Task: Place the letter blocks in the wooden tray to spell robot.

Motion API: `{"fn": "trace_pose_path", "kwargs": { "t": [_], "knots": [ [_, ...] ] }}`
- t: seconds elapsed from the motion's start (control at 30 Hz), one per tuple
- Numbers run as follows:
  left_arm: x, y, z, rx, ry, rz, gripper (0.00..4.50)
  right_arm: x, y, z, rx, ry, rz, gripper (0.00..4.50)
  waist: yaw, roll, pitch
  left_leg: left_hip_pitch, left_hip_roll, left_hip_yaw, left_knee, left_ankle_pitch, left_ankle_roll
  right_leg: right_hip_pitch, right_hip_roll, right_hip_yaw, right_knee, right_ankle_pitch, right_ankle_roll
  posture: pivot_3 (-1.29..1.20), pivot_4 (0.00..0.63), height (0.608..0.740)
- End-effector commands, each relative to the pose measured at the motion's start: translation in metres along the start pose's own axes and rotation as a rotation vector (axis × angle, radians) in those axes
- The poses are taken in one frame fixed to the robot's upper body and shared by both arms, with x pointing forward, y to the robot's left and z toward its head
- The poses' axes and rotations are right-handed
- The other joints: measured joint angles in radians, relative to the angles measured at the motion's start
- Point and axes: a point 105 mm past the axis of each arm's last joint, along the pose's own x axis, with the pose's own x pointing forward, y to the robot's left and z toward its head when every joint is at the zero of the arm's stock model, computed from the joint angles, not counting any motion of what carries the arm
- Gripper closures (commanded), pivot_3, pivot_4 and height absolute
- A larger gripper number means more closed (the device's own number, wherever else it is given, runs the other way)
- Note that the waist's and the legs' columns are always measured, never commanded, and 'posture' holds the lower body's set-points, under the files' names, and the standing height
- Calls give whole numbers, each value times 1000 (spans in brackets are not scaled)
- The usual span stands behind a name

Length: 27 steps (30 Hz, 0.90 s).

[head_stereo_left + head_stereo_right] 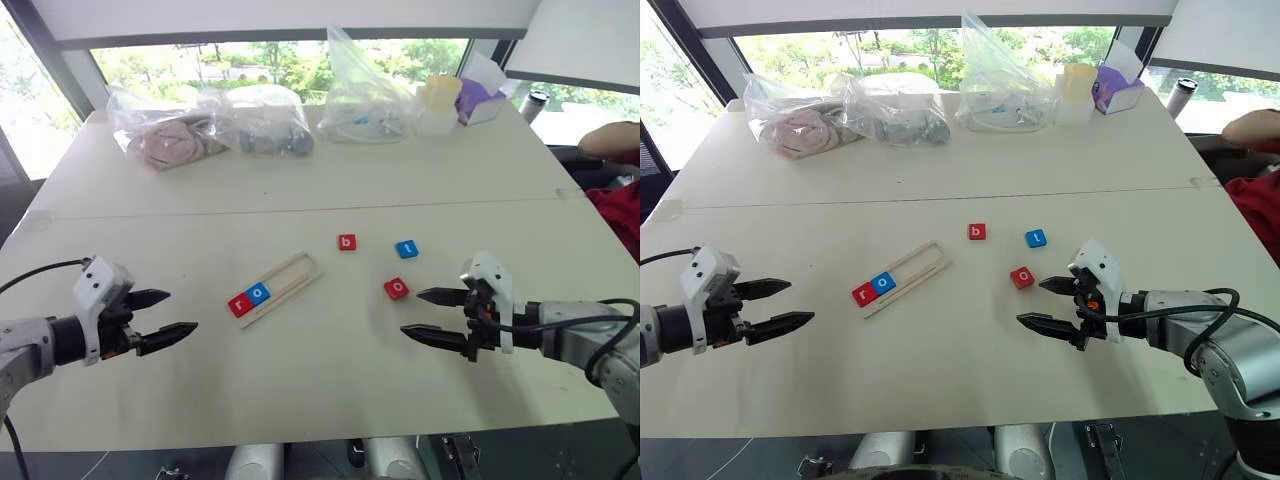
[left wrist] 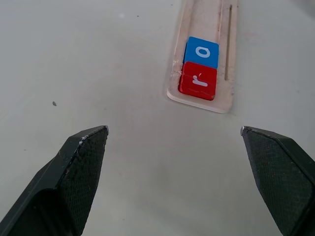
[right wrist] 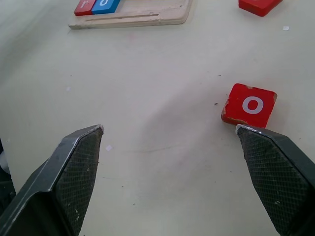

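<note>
Windows run along the far side, w/ greenery outside. Pale surface point(image 1: 300, 390) in front of them, a seam crossing it about mid-depth.

Far edge: three clear plastic bags point(image 1: 270, 118) in a row, contents hard to make out. To their right a pale lidded container point(image 1: 438, 103), then a purple tissue box point(image 1: 478, 100). Dark cup point(image 1: 534, 104) farther right, near the window. A person's arm and red clothing point(image 1: 612, 200) show at the right edge.

Wooden tray point(image 1: 290, 280) lies diagonally, centre-left, near end toward the robot's left. Two letter blocks sit in its groove at that near end — red r block point(image 1: 240, 305) outermost, blue o block point(image 1: 259, 294) touching it; rest of groove bare.

Three blocks loose on the surface, right of the tray: red b block point(image 1: 347, 242) and blue t block point(image 1: 406, 249) near each other, red o block point(image 1: 396, 288) closer to the robot, below the pair.

Left gripper point(image 1: 168, 318) hovers above the surface, well left of the tray, fingers apart, nothing between them; wrist view looks straight at the r/o end of the tray.

Right gripper point(image 1: 432, 315) hovers just beside the red o block, on its near-right side — fingers wide apart, holding nothing. Neither fingertip touches the block.
</note>
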Motion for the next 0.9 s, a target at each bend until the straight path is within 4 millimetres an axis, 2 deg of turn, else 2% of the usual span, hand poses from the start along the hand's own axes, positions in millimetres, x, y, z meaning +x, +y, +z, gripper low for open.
{"fn": "trace_pose_path", "kwargs": {
  "t": [0.03, 0.4, 0.67, 0.77, 0.9],
  "knots": [
    [-5, 2, 11, 67, -33, 32, 0, 0, 1, 8, -42, -22, 6, 61, 0, 0, 0, 0, 0, 0, 0, 0, 0, 0, 0, 0, 0, 0, 0, 0, 150, 740],
    [-6, 4, 13, 47, -31, 26, 0, 3, 0, 9, -49, -27, 1, 61, 0, 0, 0, 0, 0, 0, 0, 0, 0, 0, 0, 0, 0, 0, 0, 0, 150, 740],
    [-4, 8, 18, 153, 8, 42, 0, 7, -1, 17, -71, -37, 16, 61, 0, 0, 0, 0, 0, 1, 0, 0, 0, 0, 0, 0, 0, 0, 0, 0, 150, 740],
    [-5, 4, 20, 127, 4, -9, 0, 7, 0, 18, -76, -37, 18, 61, 0, 0, 0, 0, 0, 1, 0, 0, 0, 0, 0, 0, 0, 0, 0, 0, 150, 740],
    [3, 5, 22, 165, 21, -4, 0, 7, 1, 18, -84, -36, 9, 61, 2, 0, 0, 0, 0, 2, 0, 0, 0, 0, 0, 0, 0, 0, 0, 0, 150, 740]
  ]
}}
